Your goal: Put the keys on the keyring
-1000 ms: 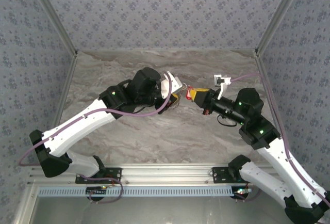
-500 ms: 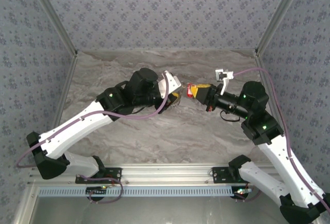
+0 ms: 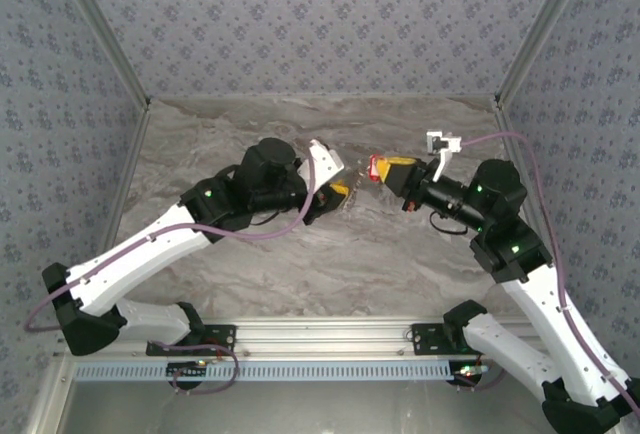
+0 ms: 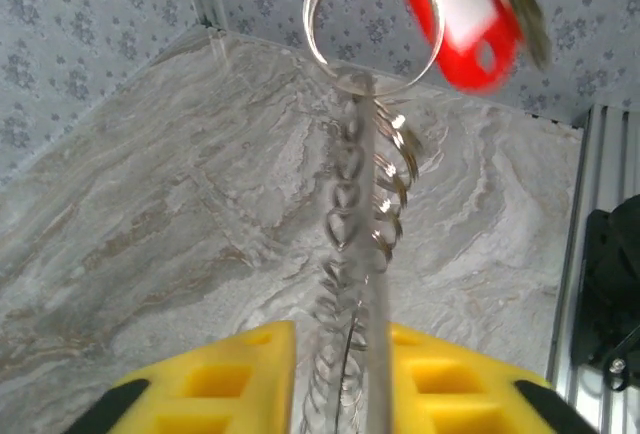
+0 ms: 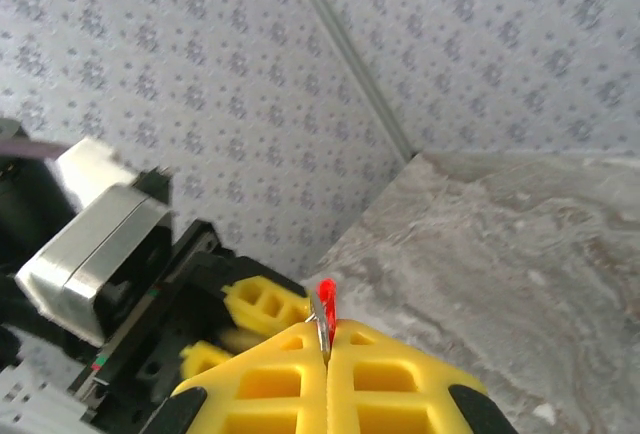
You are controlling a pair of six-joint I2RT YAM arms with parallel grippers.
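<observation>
Loosening the left end effector [image 3: 337,192], clamped a second ago, now parted around the keyring [image 4: 345,224] chain; pinching the key [image 5: 325,304] in the right end effector [image 3: 384,168], above the surface [image 3: 300,264], apparently threaded.

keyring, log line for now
key: red head at keyring loop | right fingers: shut on key | left fingers: keyring chain between them

You'll find no readable text, label, brand, number or sign in any view. On the key [image 4: 455,59], the white panel set in the red head is too blurred to tell whether it carries print. The wallpaper [image 3: 320,24] bears a small repeating floral motif, not lettering.
</observation>
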